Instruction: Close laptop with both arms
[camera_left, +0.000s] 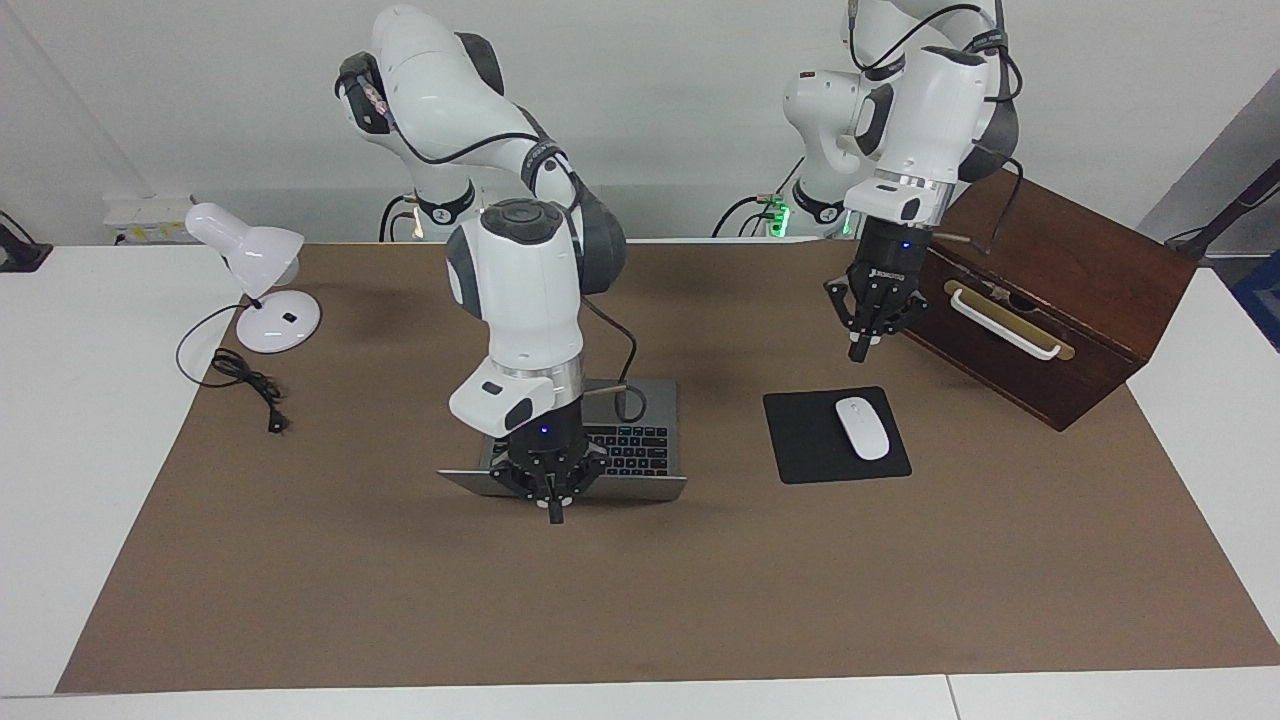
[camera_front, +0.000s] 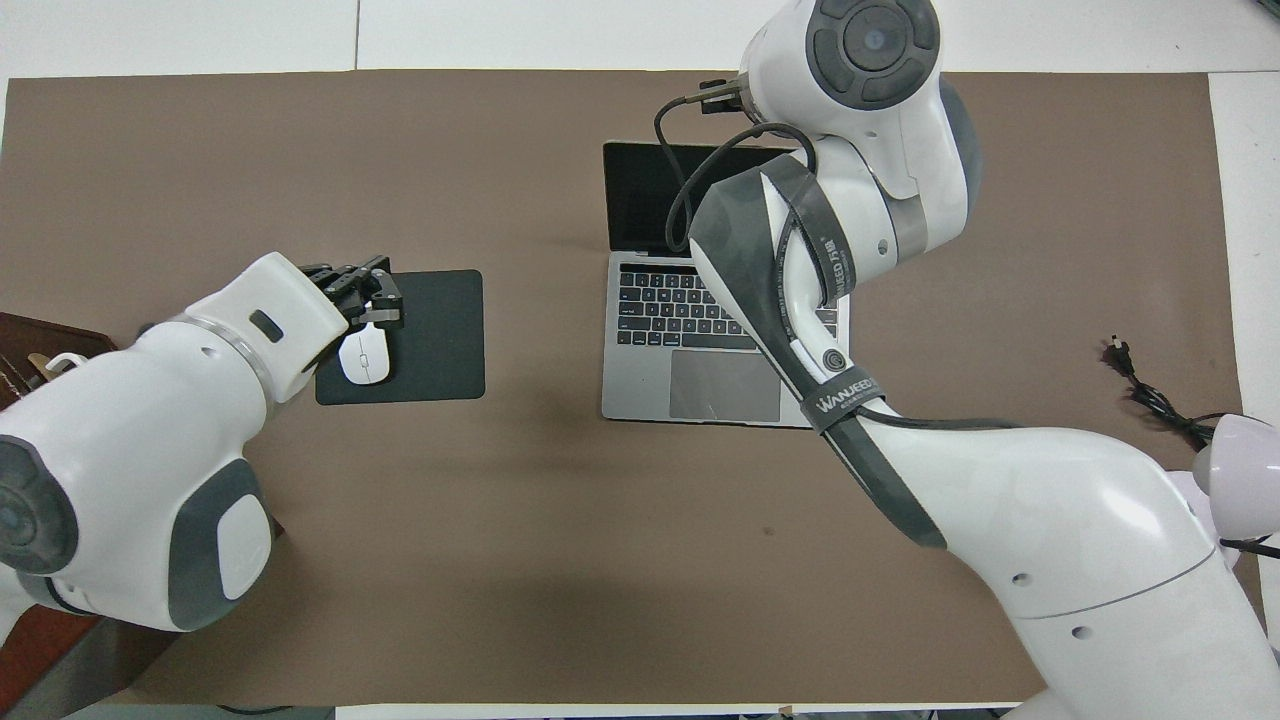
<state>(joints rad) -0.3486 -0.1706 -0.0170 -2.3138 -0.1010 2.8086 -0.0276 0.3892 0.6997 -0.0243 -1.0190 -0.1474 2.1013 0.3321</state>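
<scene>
facing view: the laptop is seen open on the brown mat of the table, toward the right arm's end, its lid leaned back and lying low. the right end effector is held over the lid's top edge, pointing down; whether it touches the lid cannot be told. its fingertips are seen close together, apparently closed on nothing. the left end effector hangs in the air above the mat, over the edge of the mouse pad farther from the robots, just beside the wooden box. its fingers look pressed together and empty. a white mouse lies on the pad. a white lamp stands at the right arm's end, its black cord trailing on the mat.

overhead view: the laptop is shown with keys and trackpad facing up and its dark screen farther from the robots. the right arm covers part of the keyboard and screen; its end effector is hidden under the wrist. the left end effector is seen over the mouse and the pad, fingers closed, nothing gripped. pad and laptop lie well apart. the plug of the cord lies at the right arm's end.
</scene>
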